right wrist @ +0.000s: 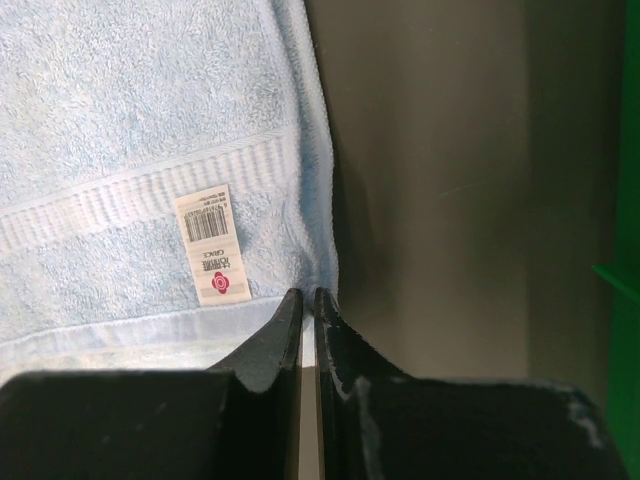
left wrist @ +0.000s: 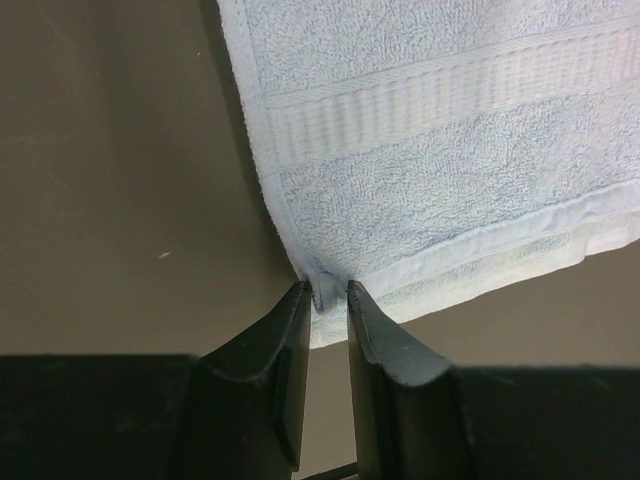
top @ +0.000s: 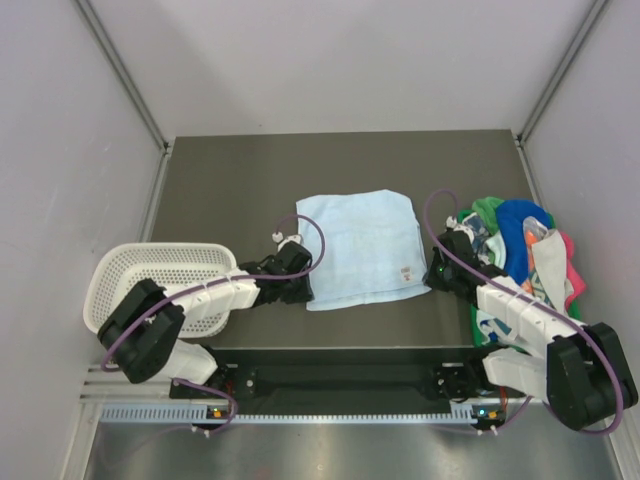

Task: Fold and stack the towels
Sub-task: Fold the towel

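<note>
A pale blue towel [top: 360,248] lies spread flat in the middle of the dark table, with a barcode label [right wrist: 210,245] near its front right corner. My left gripper [top: 303,290] is at the towel's front left corner. In the left wrist view its tips [left wrist: 328,292] stand a little apart with a bunched bit of that corner of the towel [left wrist: 450,170] between them. My right gripper [top: 432,275] is at the front right corner, its tips [right wrist: 309,296] nearly together on the hem of the towel [right wrist: 130,120]. More towels [top: 520,245], green, royal blue, pink and printed white, lie heaped at the right.
A white mesh basket [top: 160,285] stands at the table's left front, beside the left arm. The edge of a green tray [right wrist: 625,330] shows at the right, under the heap. Grey walls close in the table at the back and both sides.
</note>
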`<action>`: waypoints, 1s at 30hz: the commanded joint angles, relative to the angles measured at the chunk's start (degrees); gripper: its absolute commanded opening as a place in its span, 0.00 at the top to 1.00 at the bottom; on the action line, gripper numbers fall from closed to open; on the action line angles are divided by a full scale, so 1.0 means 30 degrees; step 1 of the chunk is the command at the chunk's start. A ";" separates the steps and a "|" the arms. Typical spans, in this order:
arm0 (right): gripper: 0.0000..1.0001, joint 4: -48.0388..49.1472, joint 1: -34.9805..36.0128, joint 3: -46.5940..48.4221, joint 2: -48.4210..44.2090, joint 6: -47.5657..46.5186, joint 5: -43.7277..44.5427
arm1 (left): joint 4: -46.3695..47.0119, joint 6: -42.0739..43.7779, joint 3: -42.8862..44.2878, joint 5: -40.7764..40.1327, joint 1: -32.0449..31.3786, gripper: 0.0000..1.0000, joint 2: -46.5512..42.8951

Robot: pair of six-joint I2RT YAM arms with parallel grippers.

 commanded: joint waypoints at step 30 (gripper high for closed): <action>1.00 -0.0268 0.0194 0.0743 -0.0893 -0.0232 0.0462 | -0.0498 0.0413 0.1155 -0.0597 -0.0066 1.00 -0.1135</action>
